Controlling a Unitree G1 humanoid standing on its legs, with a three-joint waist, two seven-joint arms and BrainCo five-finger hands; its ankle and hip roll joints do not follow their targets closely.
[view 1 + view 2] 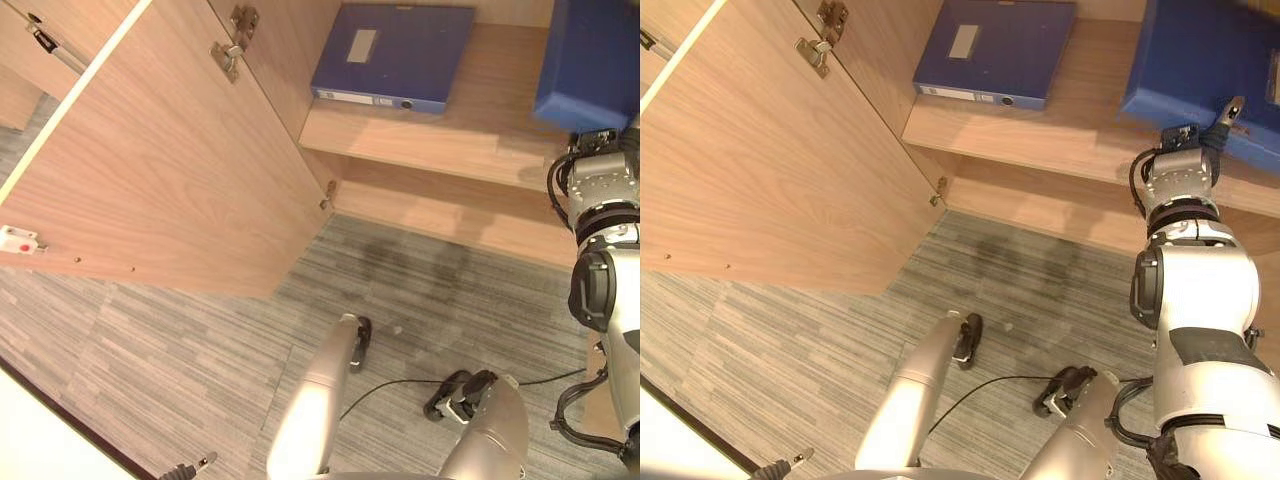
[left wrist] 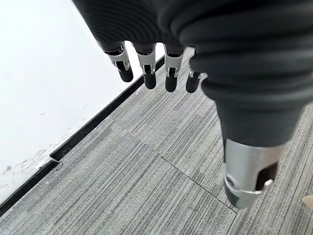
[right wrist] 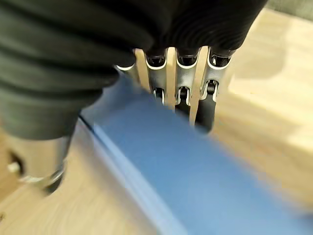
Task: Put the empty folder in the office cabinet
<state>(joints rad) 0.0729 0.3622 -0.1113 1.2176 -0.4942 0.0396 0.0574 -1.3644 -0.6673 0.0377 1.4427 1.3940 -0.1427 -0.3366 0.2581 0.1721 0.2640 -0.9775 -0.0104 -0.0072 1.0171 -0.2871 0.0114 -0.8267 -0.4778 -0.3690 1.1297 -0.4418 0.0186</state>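
Observation:
A blue folder stands tilted at the right end of the cabinet shelf, and my right hand is raised to it. Seen from the right wrist, my right hand has its fingers down one face of this blue folder, with the thumb on the near side, letting go of it. A second blue folder lies flat on the same shelf, further left. My left hand hangs over the grey carpet with relaxed fingers and holds nothing.
The cabinet's wooden door stands wide open on the left, hinged beside the shelf. Below the shelf is a wooden base panel, then grey striped carpet. A white wall with a dark skirting runs near my left hand.

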